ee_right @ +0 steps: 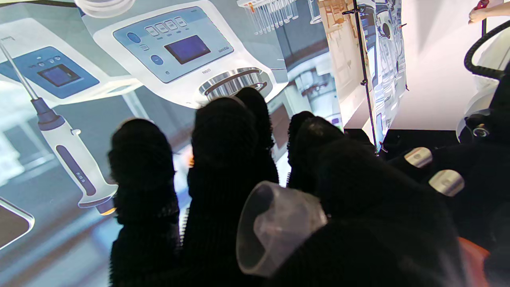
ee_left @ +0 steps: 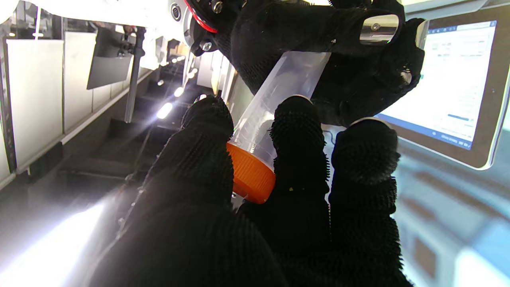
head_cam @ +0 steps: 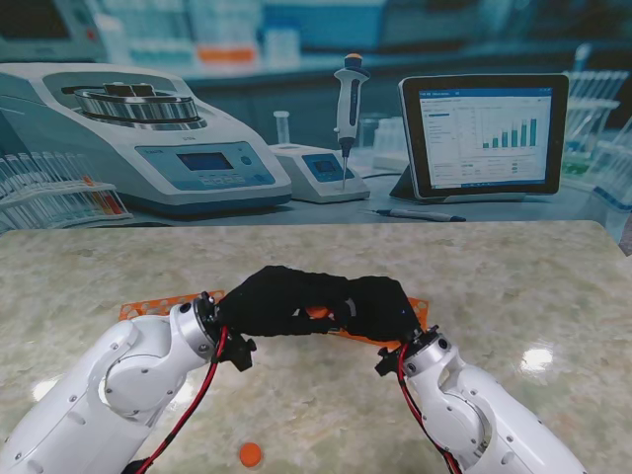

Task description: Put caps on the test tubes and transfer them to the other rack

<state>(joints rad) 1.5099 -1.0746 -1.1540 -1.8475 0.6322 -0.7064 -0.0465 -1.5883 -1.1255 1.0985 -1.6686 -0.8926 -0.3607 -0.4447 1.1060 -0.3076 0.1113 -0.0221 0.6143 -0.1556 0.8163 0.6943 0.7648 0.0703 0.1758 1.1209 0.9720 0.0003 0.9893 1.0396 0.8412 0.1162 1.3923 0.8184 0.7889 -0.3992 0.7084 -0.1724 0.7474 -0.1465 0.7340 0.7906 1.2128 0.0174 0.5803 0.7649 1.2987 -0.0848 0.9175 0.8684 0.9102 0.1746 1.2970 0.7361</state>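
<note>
Left wrist view: knobbly black fingers (ee_left: 297,131) pinch a ribbed orange cap (ee_left: 250,175) on a clear tube (ee_left: 279,91).

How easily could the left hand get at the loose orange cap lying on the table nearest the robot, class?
Not easily right now: the left hand is busy gripping the orange cap on the tube. The loose cap itself lies uncovered beside the left forearm.

Glossy white rounded arm shells, left arm (head_cam: 118,385), right arm (head_cam: 494,415), red and black cables along each forearm, silver wrist rings, black knitted gloves on left hand (head_cam: 272,299) and right hand (head_cam: 380,308), metal knuckle plates
</note>
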